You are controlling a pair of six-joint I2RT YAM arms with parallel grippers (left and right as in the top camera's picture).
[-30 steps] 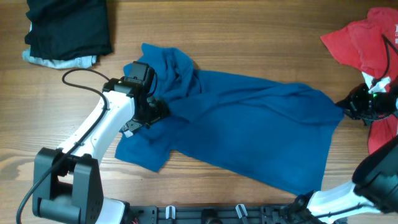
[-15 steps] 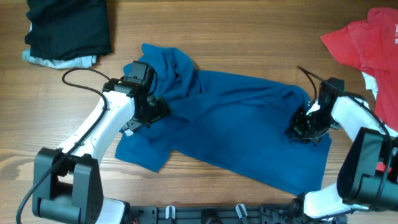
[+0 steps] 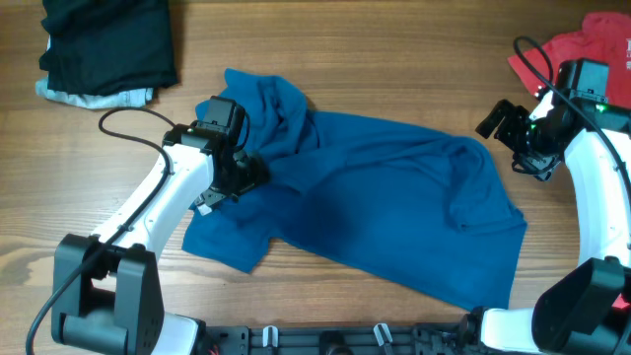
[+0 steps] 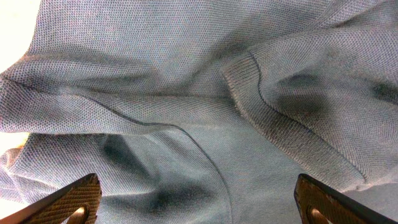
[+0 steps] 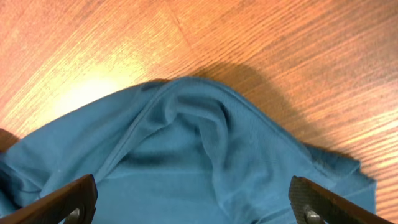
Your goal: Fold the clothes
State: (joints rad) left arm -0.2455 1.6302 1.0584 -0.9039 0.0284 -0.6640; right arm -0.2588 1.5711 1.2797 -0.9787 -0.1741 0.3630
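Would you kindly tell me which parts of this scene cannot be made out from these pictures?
- Red shirt: overhead view, cut off by the right edge and partly covered by the right arm.
- Black and pale-blue pieces: overhead view, cut off by the top edge; how many there are is unclear.
- Blue shirt beneath the left hand: overhead view, hidden by the arm itself; whether they touch cannot be told.
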